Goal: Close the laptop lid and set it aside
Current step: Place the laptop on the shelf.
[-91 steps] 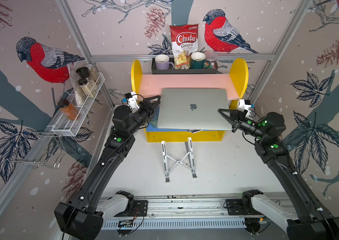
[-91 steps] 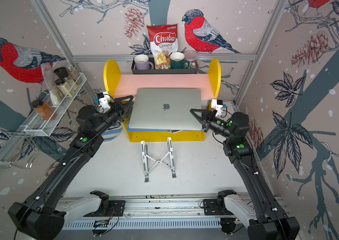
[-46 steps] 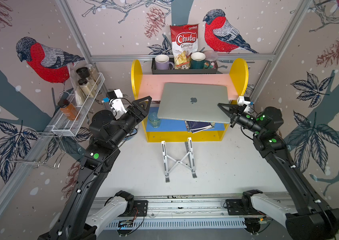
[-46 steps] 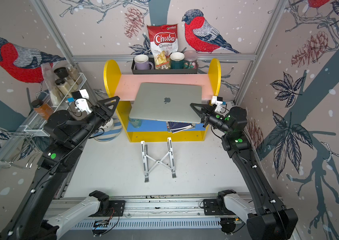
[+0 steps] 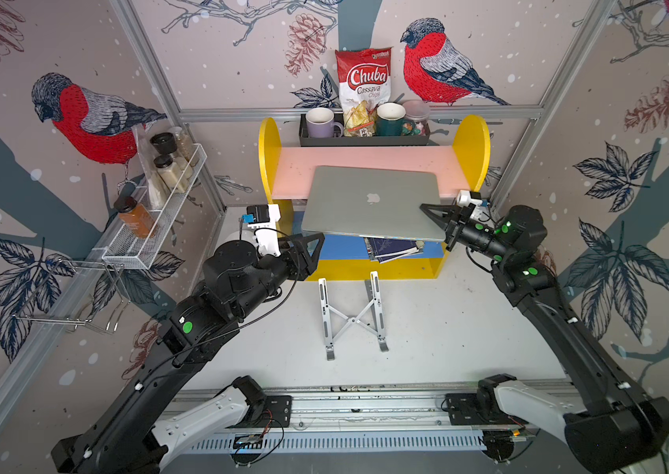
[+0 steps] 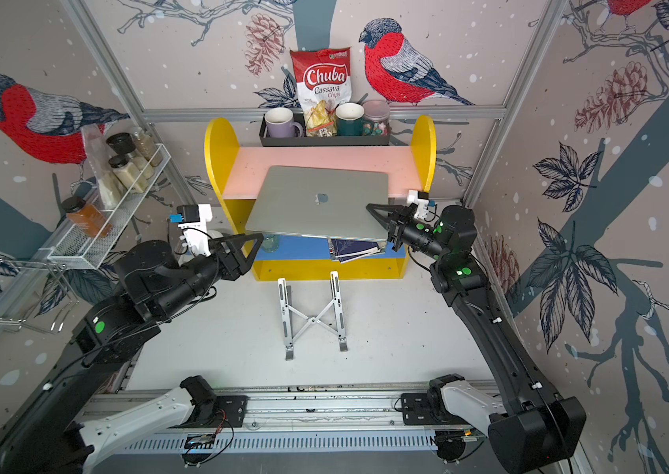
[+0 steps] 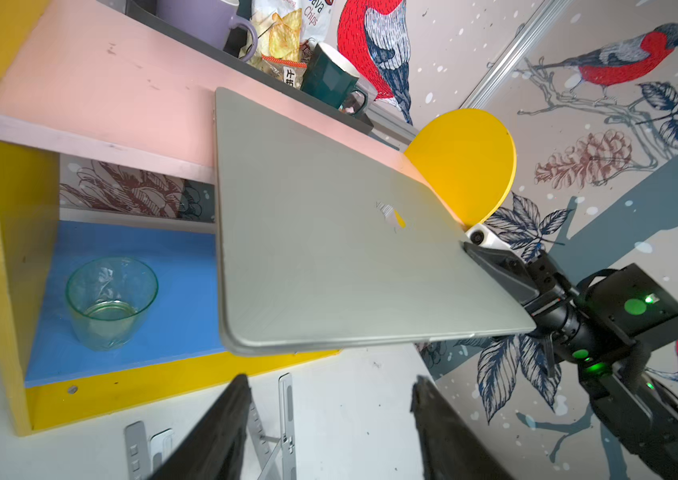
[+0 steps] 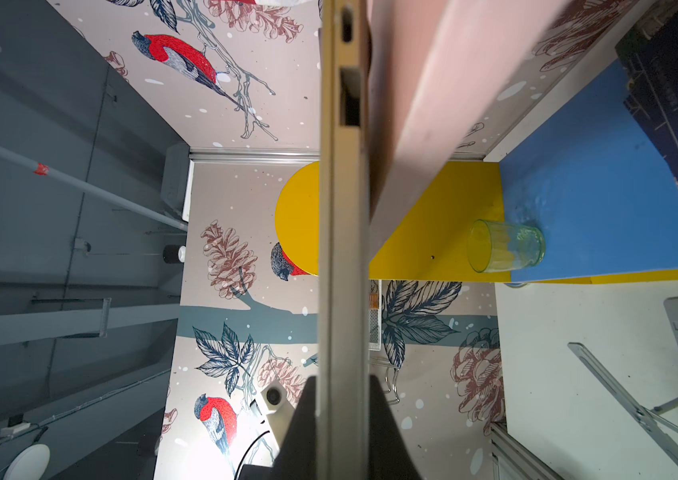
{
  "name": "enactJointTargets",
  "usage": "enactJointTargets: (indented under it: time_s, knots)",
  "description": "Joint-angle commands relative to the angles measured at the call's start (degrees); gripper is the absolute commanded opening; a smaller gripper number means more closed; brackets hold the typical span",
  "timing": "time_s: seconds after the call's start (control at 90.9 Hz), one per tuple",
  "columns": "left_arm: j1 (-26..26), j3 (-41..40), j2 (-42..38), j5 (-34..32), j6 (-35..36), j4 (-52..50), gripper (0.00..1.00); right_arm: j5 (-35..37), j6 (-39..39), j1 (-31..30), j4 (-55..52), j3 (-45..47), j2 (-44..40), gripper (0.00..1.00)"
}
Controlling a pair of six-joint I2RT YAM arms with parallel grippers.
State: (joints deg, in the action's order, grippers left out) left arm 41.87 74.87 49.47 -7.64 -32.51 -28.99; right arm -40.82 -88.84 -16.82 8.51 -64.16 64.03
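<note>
One flat, smooth silver-grey laptop (image 5: pixel 369 205), laptop lid (image 6: pixel 320 199) closed, hangs partly over the pink shelf (image 5: pixel 365 158), its side edge pinched by the right gripper (image 5: pixel 434 221). The left gripper (image 7: pixel 329 386) gapes empty, apart. Two cups stand behind: purple mug (image 5: pixel 321 122), green mug (image 5: pixel 390 119).

Twin black arms on white base segments (image 5: pixel 201 412).
The left arm (image 5: pixel 218 316) and right arm (image 5: pixel 562 312) are rounded black links with round green stickers (image 5: pixel 187 327); a white camera block (image 5: pixel 265 215) sits behind the black wedge-shaped fingers (image 7: pixel 221 428), thin black cables (image 5: pixel 260 316) looping rearward of it.
</note>
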Motion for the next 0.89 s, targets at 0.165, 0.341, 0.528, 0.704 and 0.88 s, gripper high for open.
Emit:
enactJointTargets:
  time_s: [0.165, 0.341, 0.528, 0.704, 0.88]
  knots:
    - [1.3, -0.6, -2.7, -1.2, 3.7, -1.4, 0.6, 1.9, -1.3, -0.7, 3.4, -3.1, 2.5, 0.0]
    - [4.4, -0.6, 1.3, 1.2, 3.8, 2.0, 0.56, 1.6, -1.4, -0.8, 3.6, -4.0, 3.6, 0.0]
    - [10.9, 3.2, 8.3, -1.6, 5.8, 3.1, 0.55, 1.8, 0.6, -1.1, 1.1, -5.3, 4.1, 0.0]
    - [16.4, 8.2, 16.2, -2.9, 7.5, 3.6, 0.55, 2.1, 1.6, -1.7, -0.1, -6.5, 4.8, 0.0]
    - [19.4, 9.7, 20.8, -2.8, 7.4, 5.1, 0.55, 2.5, 2.5, -1.9, -1.3, -6.6, 4.8, 0.0]
